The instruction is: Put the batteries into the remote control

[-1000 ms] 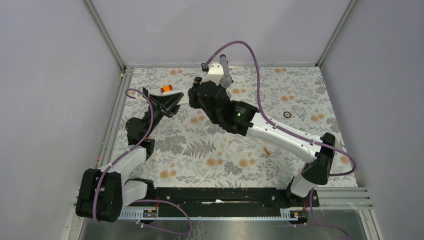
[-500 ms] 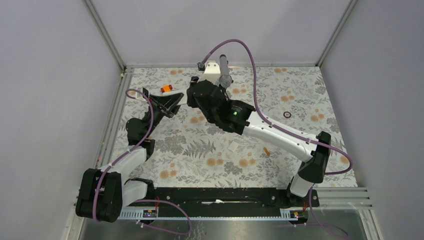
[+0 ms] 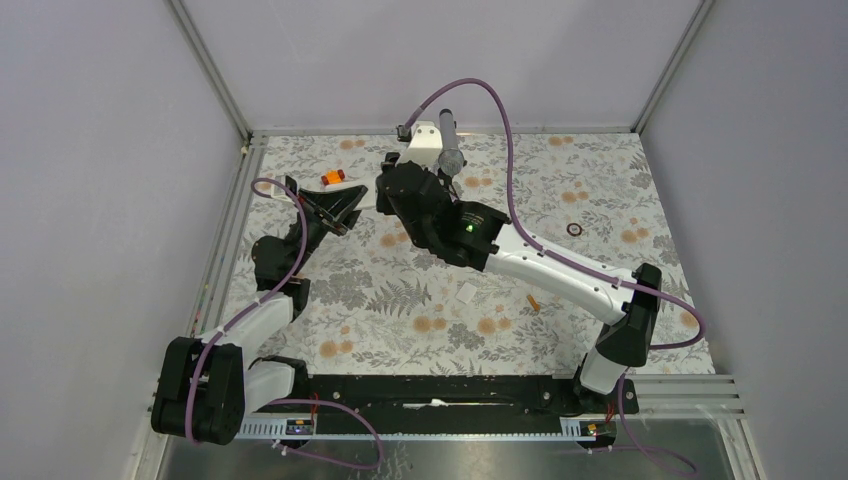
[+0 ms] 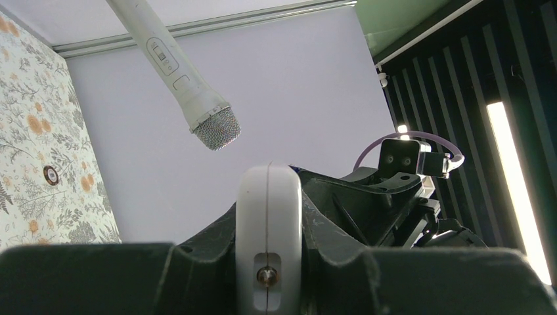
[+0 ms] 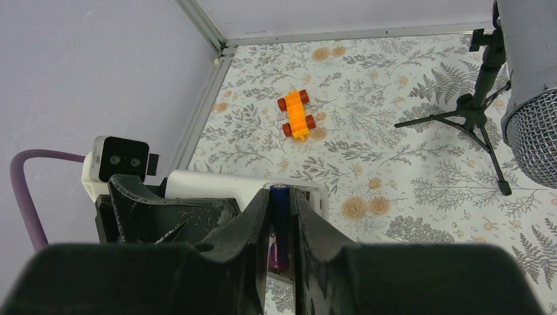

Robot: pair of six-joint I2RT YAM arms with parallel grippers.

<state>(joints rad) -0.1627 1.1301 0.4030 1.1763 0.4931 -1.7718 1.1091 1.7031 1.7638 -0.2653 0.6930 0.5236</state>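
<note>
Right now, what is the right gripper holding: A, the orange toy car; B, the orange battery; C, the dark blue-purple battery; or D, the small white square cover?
C: the right wrist view shows the dark blue-purple battery pinched in the right gripper, just over the white remote control, while the orange battery lies on the table.

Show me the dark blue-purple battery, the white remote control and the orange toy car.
dark blue-purple cylindrical battery [image 5: 280, 223], right wrist view, middle of its body.
white rectangular plastic remote control [image 5: 210, 183], right wrist view, its white face.
bright orange plastic toy car [image 5: 297, 115], right wrist view, its body between the wheels.
</note>
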